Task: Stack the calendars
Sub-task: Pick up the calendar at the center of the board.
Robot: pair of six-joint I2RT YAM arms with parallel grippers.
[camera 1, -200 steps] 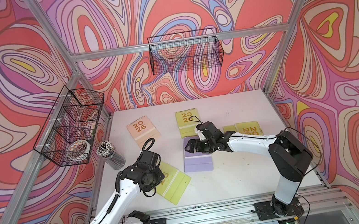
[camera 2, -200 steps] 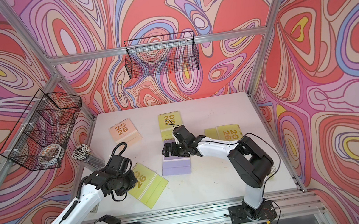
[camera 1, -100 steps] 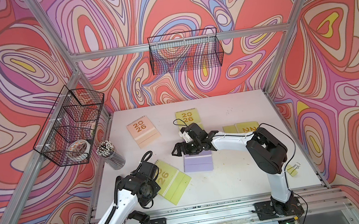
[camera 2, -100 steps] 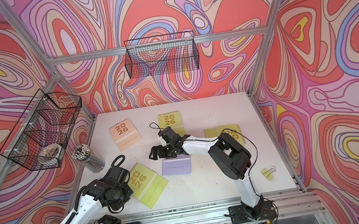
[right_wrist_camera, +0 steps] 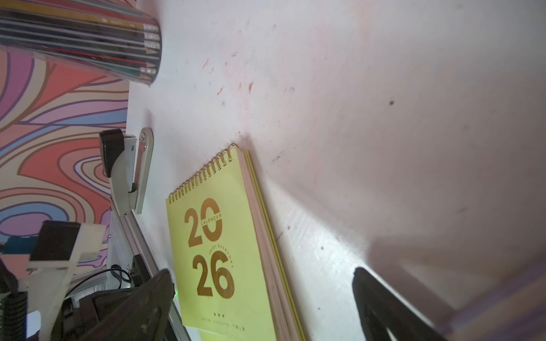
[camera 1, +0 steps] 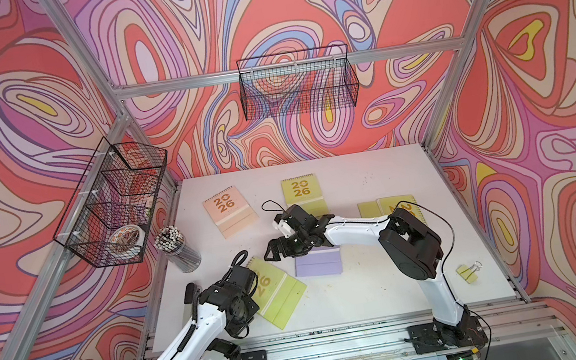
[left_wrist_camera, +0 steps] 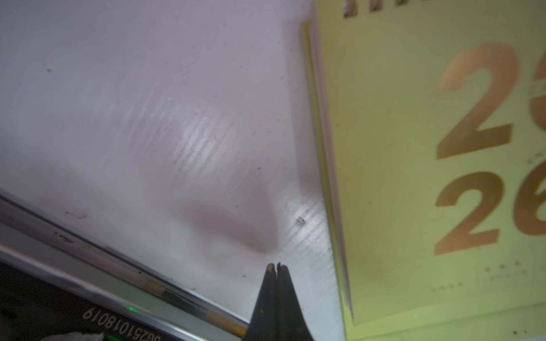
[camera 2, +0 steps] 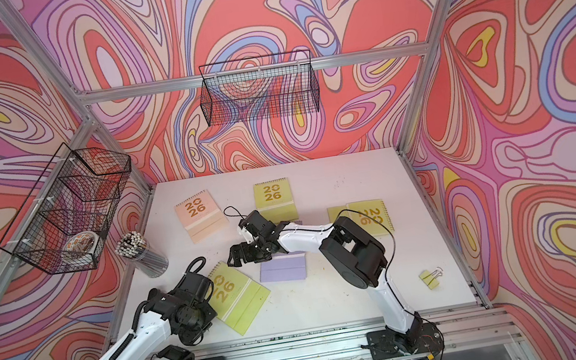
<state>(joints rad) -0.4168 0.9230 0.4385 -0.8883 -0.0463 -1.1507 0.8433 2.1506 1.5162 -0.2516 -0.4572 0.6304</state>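
Our right gripper (camera 1: 277,250) hangs with jaws spread wide over bare bench (camera 1: 373,292), between the lavender calendar (camera 1: 318,264) at the centre and the lime calendar (camera 1: 276,295) near the front left corner. Our left gripper (left_wrist_camera: 276,267) sits beside it, pinched closed and empty. Both arms crowd that lime one, so we risk a collision, or pinching only its cover.

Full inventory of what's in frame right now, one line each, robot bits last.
lime green calendars: three, lime; back centre, right side, front left
peach pink calendar: one, peach, back left
lavender calendar: at least one, lavender, centre
pencil holder: one, clear, left edge
stapler: one, grey-black, left edge
binder clip: one, yellow-green, front right
wire baskets: two, black; left wall, back wall
left claw: shut, beside front-left calendar
right claw: open, empty, near centre
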